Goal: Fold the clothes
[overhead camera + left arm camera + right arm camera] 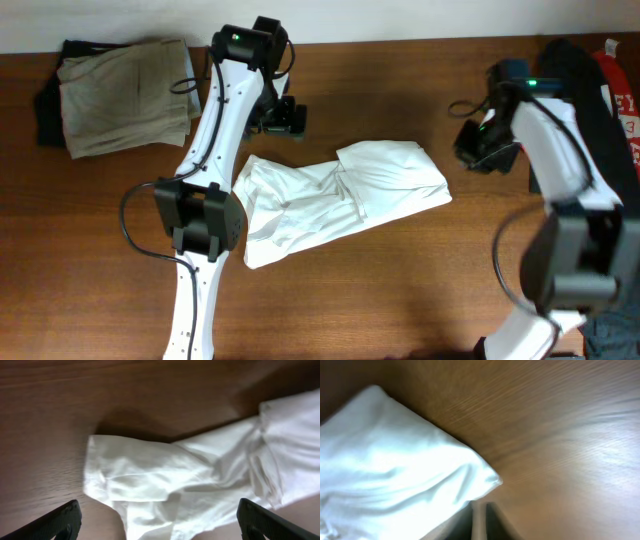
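Brown wood table (400,290) is filling every view, with a pale wall running along its far edge. At the far left corner a folded khaki garment (125,95) is lying well apart from the work, apparently set aside. Something dark is peeking out along its left side, too cut off to name.

The left gripper (285,118) is hanging just beyond the upper left end of the shirt (340,195), touching nothing. In its wrist view the fingertips (65,517) are sitting in opposite bottom corners, spread wide. A sleeve-like end is lying ahead of them, so I judge it is lining up for a grab.

The shirt is lying at the table's middle, bunched and partly doubled over, slanting from lower left to upper right. Its lettering is not showing, and I cannot tell how many layers are stacked.

The right gripper (487,145) is hovering just right of the shirt's right corner, apart from it. Its wrist view is blurring, but the fingers at bottom centre are looking slightly apart with nothing between them.

Black and red garments (600,75) are waiting at the right edge, partly hidden by the right arm and cut off by the frame.
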`<state>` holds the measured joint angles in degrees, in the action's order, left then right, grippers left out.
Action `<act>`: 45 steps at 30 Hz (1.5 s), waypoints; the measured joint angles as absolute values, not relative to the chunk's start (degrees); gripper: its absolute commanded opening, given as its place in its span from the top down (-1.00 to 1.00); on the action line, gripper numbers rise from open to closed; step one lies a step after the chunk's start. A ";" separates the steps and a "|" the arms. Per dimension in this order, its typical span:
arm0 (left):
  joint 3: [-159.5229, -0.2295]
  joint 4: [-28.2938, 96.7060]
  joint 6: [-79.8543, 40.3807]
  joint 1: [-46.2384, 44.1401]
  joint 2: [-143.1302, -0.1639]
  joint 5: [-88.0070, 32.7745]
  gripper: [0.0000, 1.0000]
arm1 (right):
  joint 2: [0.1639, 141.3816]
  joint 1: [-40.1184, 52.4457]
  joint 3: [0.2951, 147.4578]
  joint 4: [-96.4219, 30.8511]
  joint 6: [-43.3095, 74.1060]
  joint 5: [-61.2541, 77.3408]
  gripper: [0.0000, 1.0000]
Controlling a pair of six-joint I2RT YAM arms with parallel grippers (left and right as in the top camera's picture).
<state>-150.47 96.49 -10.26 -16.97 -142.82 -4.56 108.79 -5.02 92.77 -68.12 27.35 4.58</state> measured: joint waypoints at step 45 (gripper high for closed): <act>-114.69 82.83 6.87 -7.94 -140.33 -31.73 -0.97 | 103.92 -5.19 113.40 -73.32 18.52 7.22 -0.97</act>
